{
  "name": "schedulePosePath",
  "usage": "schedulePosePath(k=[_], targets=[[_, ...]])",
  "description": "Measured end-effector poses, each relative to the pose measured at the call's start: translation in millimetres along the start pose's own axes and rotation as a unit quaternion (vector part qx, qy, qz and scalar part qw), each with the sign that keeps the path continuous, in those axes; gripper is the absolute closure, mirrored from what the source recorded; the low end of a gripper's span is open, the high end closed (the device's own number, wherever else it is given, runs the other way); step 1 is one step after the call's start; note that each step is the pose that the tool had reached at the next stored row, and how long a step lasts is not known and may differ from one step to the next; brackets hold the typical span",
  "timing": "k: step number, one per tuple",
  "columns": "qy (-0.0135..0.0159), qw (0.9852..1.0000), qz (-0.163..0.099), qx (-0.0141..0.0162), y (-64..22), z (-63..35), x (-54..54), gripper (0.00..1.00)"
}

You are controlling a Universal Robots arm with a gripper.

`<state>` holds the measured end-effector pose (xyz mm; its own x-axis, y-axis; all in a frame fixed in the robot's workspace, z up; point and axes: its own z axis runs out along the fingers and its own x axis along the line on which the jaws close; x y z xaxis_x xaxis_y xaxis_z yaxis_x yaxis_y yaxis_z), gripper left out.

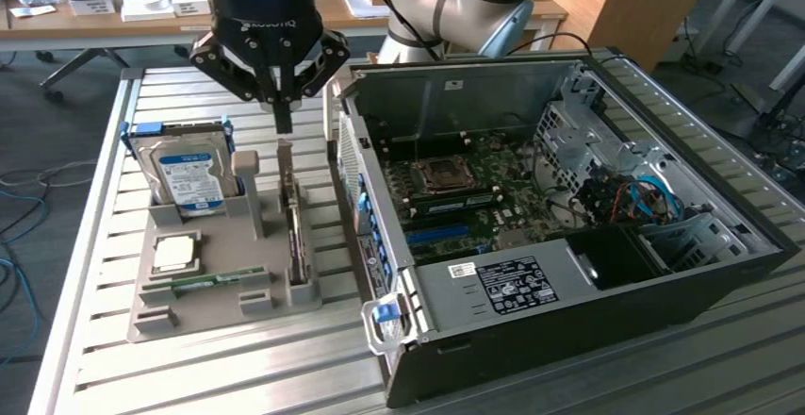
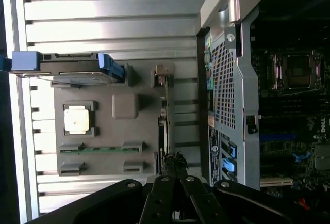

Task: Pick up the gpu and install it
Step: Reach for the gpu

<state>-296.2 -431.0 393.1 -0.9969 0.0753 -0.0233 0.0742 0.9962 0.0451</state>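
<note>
The gpu (image 1: 290, 222) stands on edge in a slot of the grey holder (image 1: 207, 311), seen as a thin green card with a metal bracket. In the wrist view the gpu (image 2: 164, 113) runs as a narrow strip along the holder's (image 2: 139, 131) side nearest the computer case. My gripper (image 1: 283, 123) hangs well above the card, fingers pressed together with nothing visibly between them. In the wrist view the gripper (image 2: 175, 161) has its tips meeting over the card.
An open computer case (image 1: 553, 207) with its motherboard (image 1: 472, 193) lies at the exterior view's right of the holder. The holder also carries a hard drive (image 1: 188, 174), a CPU (image 1: 176, 250) and a RAM stick (image 1: 207, 281). Everything rests on a slatted metal table (image 1: 113, 358).
</note>
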Motion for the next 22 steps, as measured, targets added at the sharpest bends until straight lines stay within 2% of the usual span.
schedulePosePath(k=[10,22], targets=[[0.0000,1.0000,0.000,0.0000,-1.4,-0.1,-0.1,0.89],[0.0000,1.0000,0.000,0.0000,-10.1,-0.1,1.7,0.89]])
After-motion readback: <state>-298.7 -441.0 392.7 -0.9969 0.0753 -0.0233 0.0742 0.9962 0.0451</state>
